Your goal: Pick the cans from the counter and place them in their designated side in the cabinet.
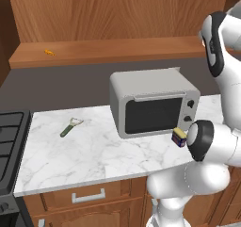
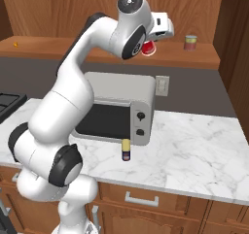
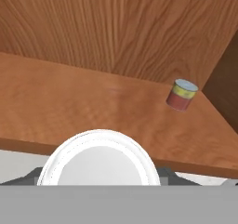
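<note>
The gripper [image 2: 151, 44] pinches the red can [image 2: 149, 47], a smooth cylinder with a white rim, above the front edge of the long wood-grain cabinet [image 2: 97, 54]. A reddish can [image 3: 181, 94] with a yellow band stands near its right end. The squat blue can [image 2: 126, 150] stands on the veined marble counter [image 2: 194, 145] before the boxy grey microwave [image 2: 116, 107].

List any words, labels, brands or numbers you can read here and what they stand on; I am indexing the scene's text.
None can be read.
Squat dark blue can with yellow label: label too small and blurred.
Reddish can with yellow band: band shows no legible text.
Grey microwave: knobs carry no readable marks.
Red can with white rim: no lettering visible.
</note>
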### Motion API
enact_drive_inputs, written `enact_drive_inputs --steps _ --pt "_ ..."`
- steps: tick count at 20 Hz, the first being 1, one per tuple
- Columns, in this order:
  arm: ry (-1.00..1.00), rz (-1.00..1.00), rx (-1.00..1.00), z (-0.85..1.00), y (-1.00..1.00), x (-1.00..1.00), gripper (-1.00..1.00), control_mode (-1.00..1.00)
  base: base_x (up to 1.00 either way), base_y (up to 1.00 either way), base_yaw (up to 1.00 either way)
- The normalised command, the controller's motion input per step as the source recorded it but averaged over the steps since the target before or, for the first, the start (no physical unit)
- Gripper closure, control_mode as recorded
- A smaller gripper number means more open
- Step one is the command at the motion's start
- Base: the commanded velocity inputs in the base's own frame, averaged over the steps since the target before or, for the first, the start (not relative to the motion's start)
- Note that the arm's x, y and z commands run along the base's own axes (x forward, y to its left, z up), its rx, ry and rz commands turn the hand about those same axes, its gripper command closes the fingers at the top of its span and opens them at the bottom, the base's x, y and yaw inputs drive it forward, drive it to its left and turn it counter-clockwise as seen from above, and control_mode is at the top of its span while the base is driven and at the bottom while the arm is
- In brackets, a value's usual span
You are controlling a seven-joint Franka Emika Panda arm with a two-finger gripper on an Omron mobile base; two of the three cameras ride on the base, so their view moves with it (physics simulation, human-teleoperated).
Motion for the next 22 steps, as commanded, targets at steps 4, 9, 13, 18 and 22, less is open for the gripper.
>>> enact_drive_inputs --steps 4,9,13,18,22 --pt "0.02 0.00 0.00 0.00 -0.07 0.12 1.00 -1.00 0.00 0.00 0.00" --pt "0.02 0.00 0.00 0.00 -0.05 0.12 1.00 -1.00 0.00 0.00 0.00" --pt "0.02 0.00 0.00 0.00 -0.06 0.11 1.00 -1.00 0.00 0.00 0.00" --pt "0.03 0.00 0.00 -0.01 -0.03 0.11 1.00 -1.00 0.00 0.00 0.00" --pt "0.03 0.00 0.00 -0.02 -0.01 0.10 1.00 -1.00 0.00 0.00 0.00"
